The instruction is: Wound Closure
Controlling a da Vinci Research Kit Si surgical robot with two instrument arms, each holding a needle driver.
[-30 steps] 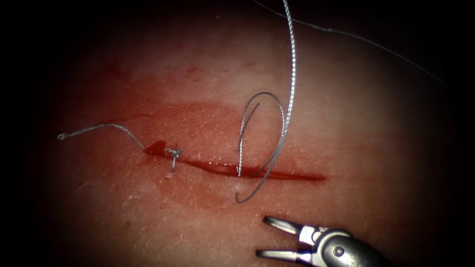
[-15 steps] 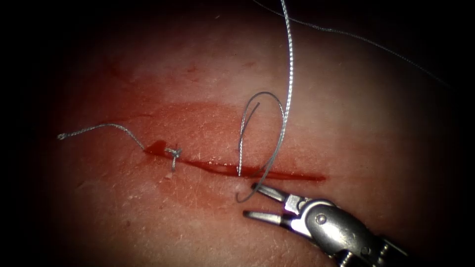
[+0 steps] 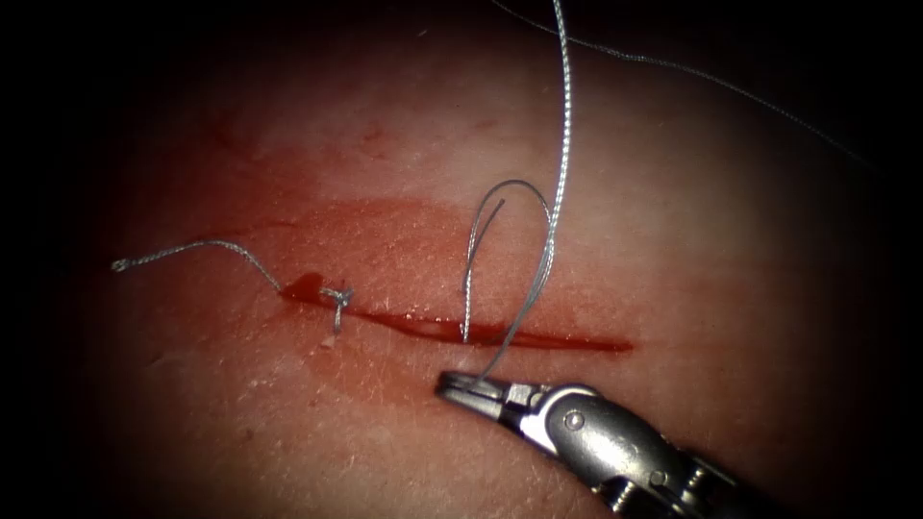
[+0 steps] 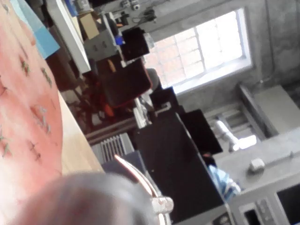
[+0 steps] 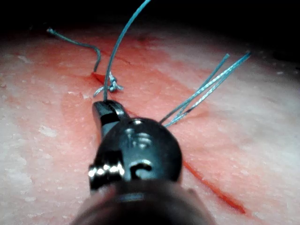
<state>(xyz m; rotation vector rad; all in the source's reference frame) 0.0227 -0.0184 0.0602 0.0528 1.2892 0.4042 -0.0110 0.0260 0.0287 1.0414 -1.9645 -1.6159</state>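
Note:
The tissue (image 3: pixel 673 240) has a cut (image 3: pixel 577 341) running left to right, with a tied knot (image 3: pixel 336 296) (image 5: pixel 111 86) at its left end. From the cut's middle a thin loop of thread (image 3: pixel 519 183) arches up and comes back down across the cut. A braided thread (image 3: pixel 567 125) joins it from above. My right tool (image 3: pixel 457 386) (image 5: pixel 105 110) lies on the tissue on the near side of the cut, jaws shut on the loop's lower end. I cannot tell whether any strand is the needle. My left tool (image 4: pixel 140 180) is off the tissue.
A cut thread tail (image 3: pixel 192 247) trails left from the knot. Red fluid (image 3: pixel 385 250) stains the tissue around the cut. Another thin strand (image 3: pixel 692 69) crosses the far right of the tissue. The right tool's shaft (image 3: pixel 673 481) comes in from the lower right.
My right tool came up and left from the lower edge with jaws open, reached the thread's lower end beside the cut, and shut on it. The loop's hooked end is now hidden at the tool's jaws.

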